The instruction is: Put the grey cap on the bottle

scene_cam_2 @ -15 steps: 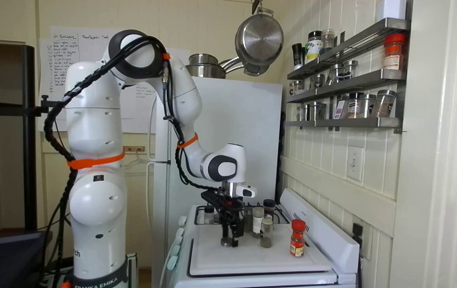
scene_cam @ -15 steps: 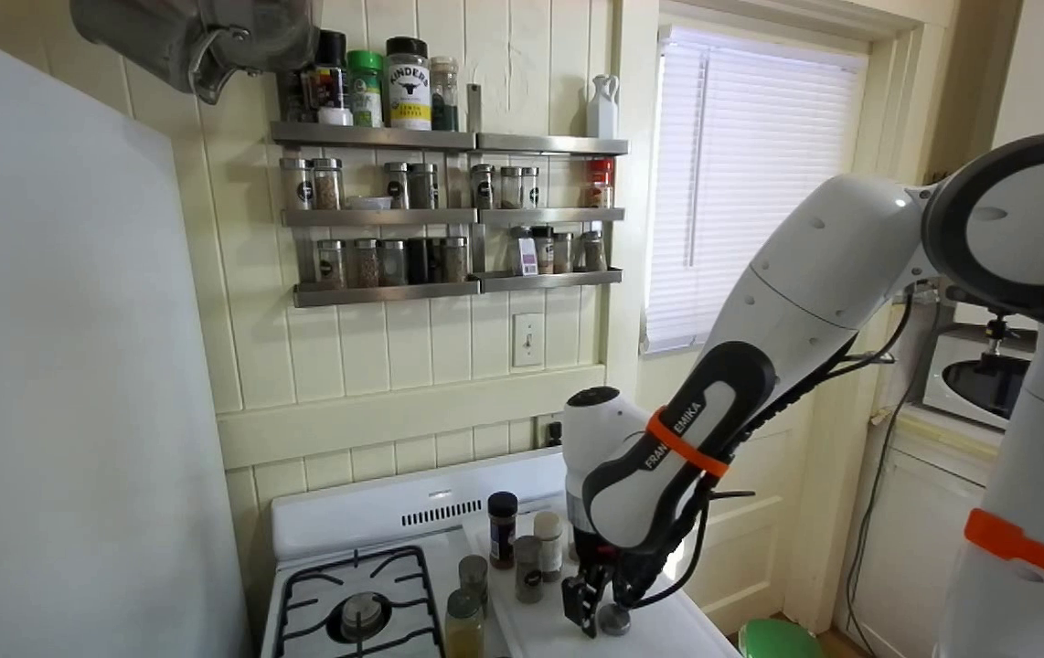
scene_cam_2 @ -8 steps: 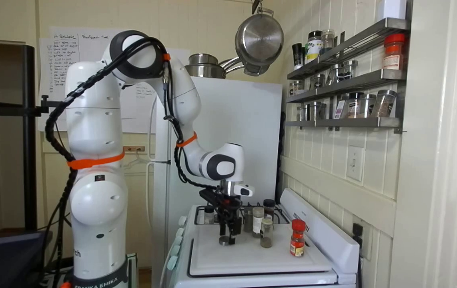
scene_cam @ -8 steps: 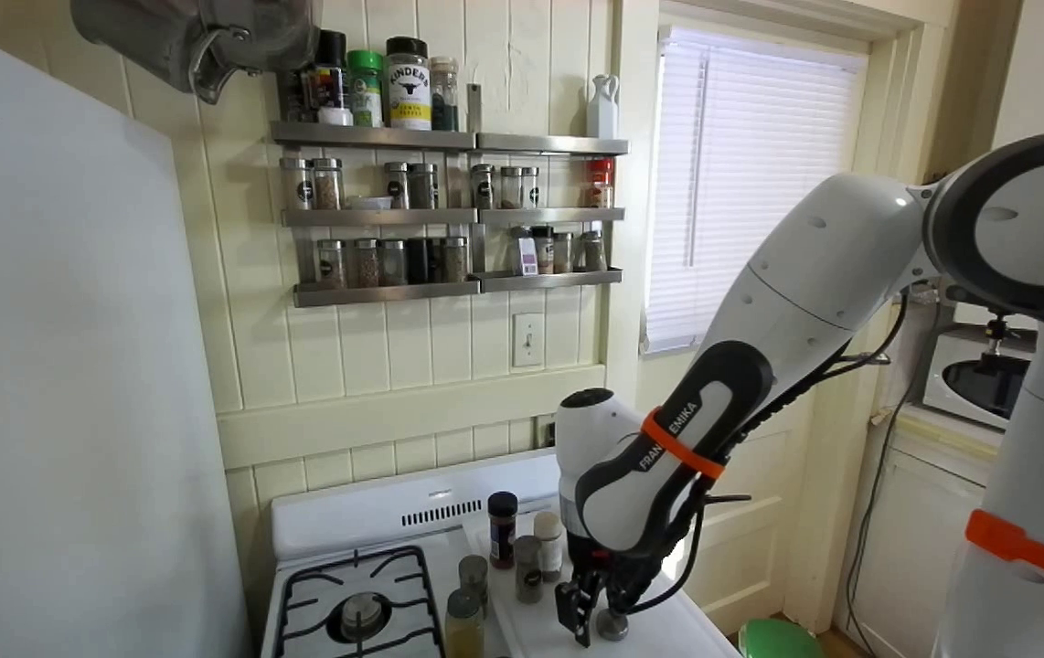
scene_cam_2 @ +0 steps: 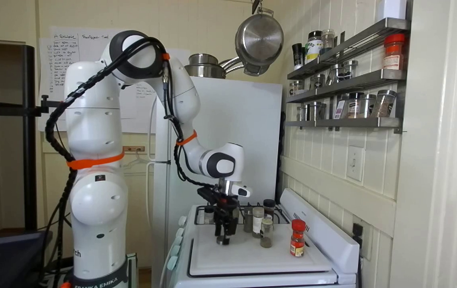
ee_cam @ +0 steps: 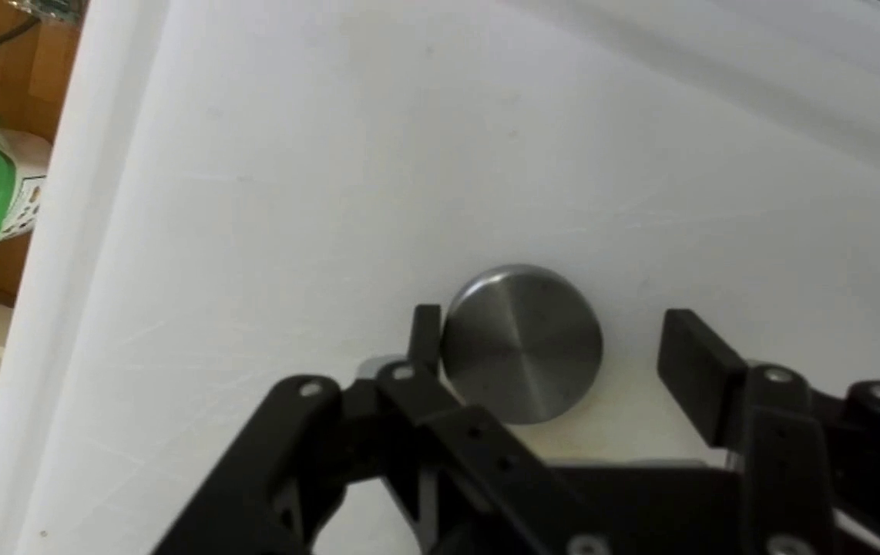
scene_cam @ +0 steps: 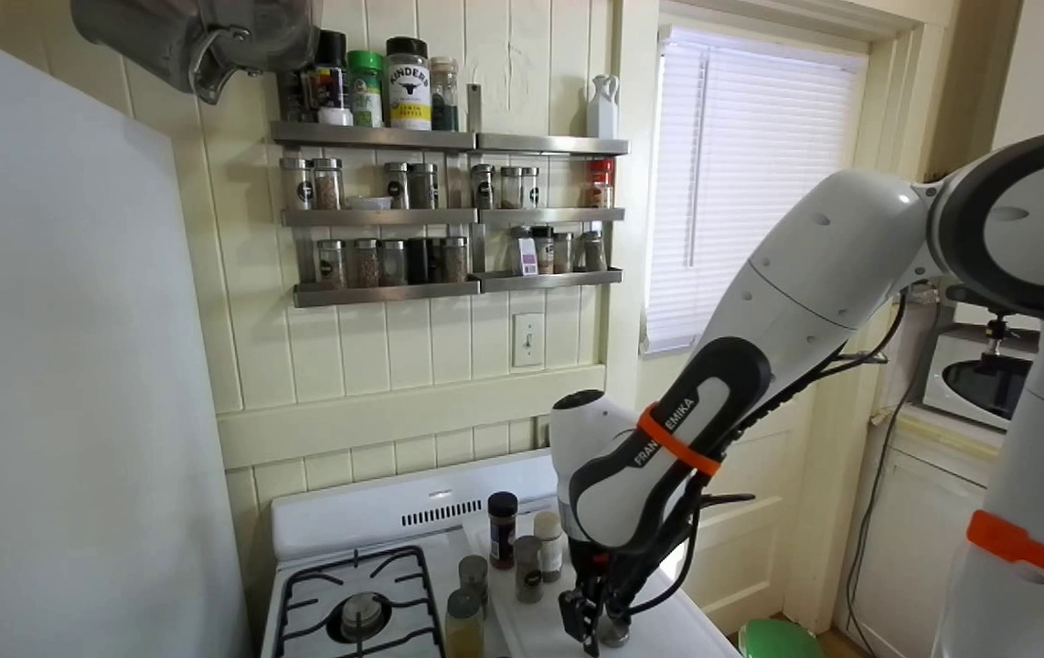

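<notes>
The grey cap [ee_cam: 522,344] is a round brushed-metal disc lying flat on the white stove-top cover. It shows small in both exterior views [scene_cam: 614,633] [scene_cam_2: 220,240]. My gripper [ee_cam: 552,339] is open, with one finger on each side of the cap. The left finger in the wrist view is at the cap's edge, touching or nearly so; the right finger stands apart with a clear gap. The gripper also shows in both exterior views [scene_cam: 602,629] [scene_cam_2: 222,238]. A small glass bottle [scene_cam_2: 266,233] with a pale top stands on the cover; I cannot tell whether it is uncapped.
Several spice jars stand nearby: a white-labelled one [scene_cam_2: 257,222], a black-capped one [scene_cam: 502,530], a grey one [scene_cam: 528,568]. A red-capped bottle [scene_cam_2: 297,239] stands near the stove's back panel [scene_cam_2: 320,224]. A burner grate [scene_cam: 362,608] lies beside the cover.
The gripper has moved toward the stove's front edge around the cap. The cap has slid slightly the same way. The jars have not moved.
</notes>
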